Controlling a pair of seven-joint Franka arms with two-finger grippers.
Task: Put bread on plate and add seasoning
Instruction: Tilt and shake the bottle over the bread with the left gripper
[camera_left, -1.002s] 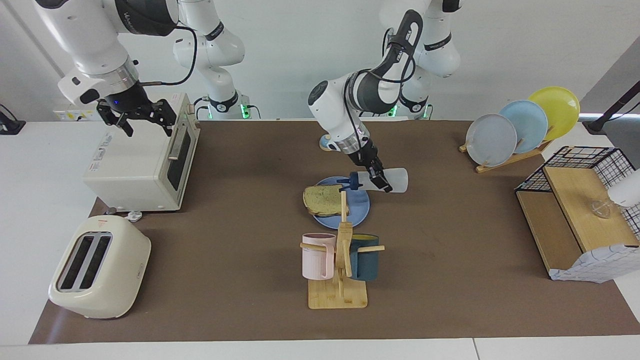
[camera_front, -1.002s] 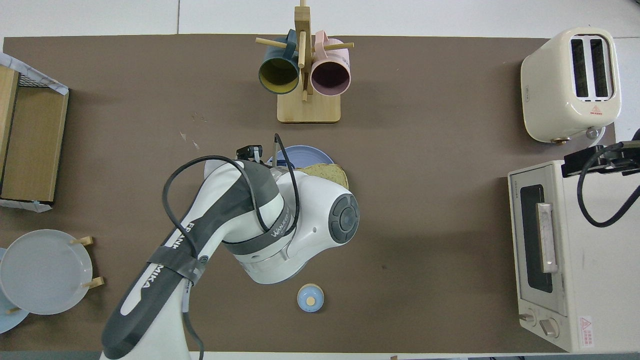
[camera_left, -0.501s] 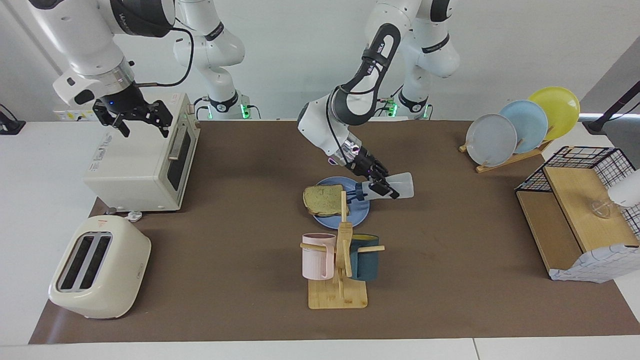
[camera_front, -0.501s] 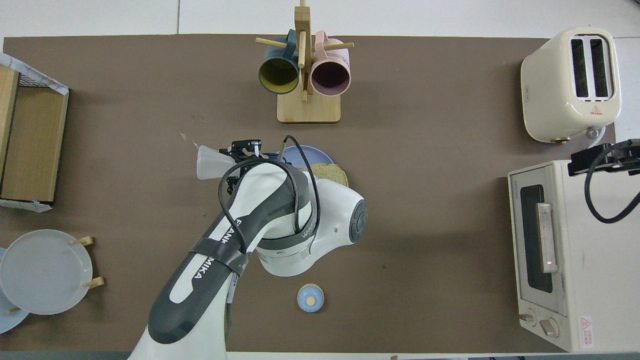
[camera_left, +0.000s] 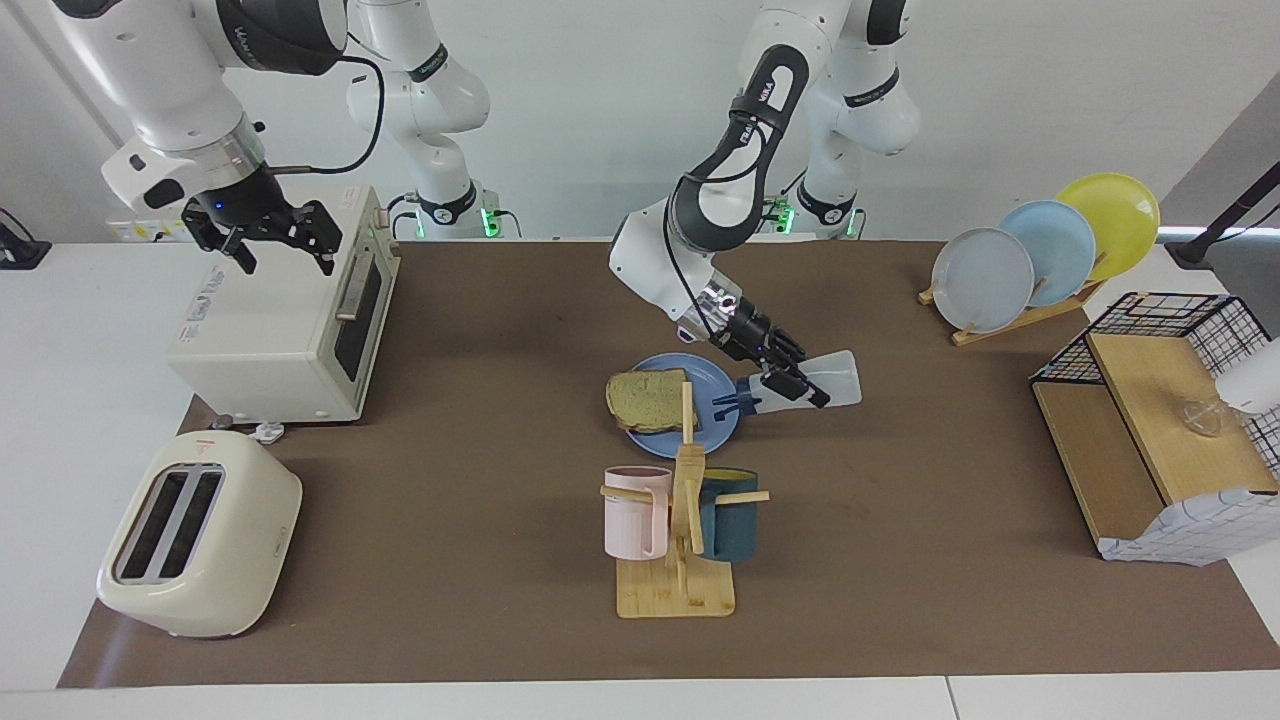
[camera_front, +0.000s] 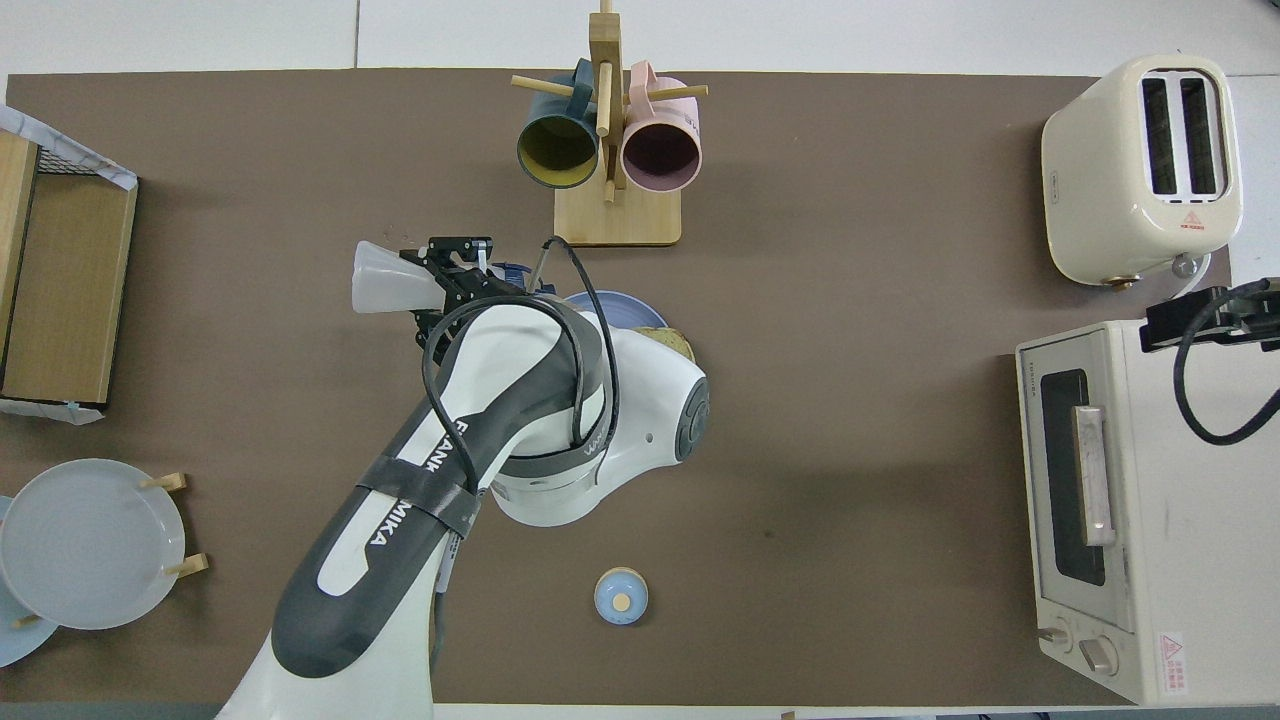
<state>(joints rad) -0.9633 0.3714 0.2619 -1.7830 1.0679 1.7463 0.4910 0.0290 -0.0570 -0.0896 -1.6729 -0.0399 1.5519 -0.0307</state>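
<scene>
The bread (camera_left: 648, 400) lies on the blue plate (camera_left: 716, 374) in the middle of the table, at the plate's edge toward the right arm's end. My left gripper (camera_left: 795, 383) is shut on the seasoning bottle (camera_left: 842, 377) and holds it tilted over the plate's edge toward the left arm's end, its navy cap (camera_left: 735, 401) pointing down at the plate. In the overhead view the left arm hides most of the plate (camera_front: 610, 302) and bread (camera_front: 681, 346); the bottle (camera_front: 383, 284) and left gripper (camera_front: 452, 281) show. My right gripper (camera_left: 265, 238) waits open over the toaster oven.
A toaster oven (camera_left: 280, 330) and a toaster (camera_left: 200, 535) stand at the right arm's end. A mug tree (camera_left: 680, 540) with two mugs stands just farther from the robots than the plate. A plate rack (camera_left: 1040, 250) and a wire-and-wood shelf (camera_left: 1150, 420) are at the left arm's end. A bell (camera_front: 621, 596) sits near the robots.
My left gripper has carried the bottle a little farther from the robots and slightly toward the left arm's end and tipped its cap downward. The right gripper has barely shifted.
</scene>
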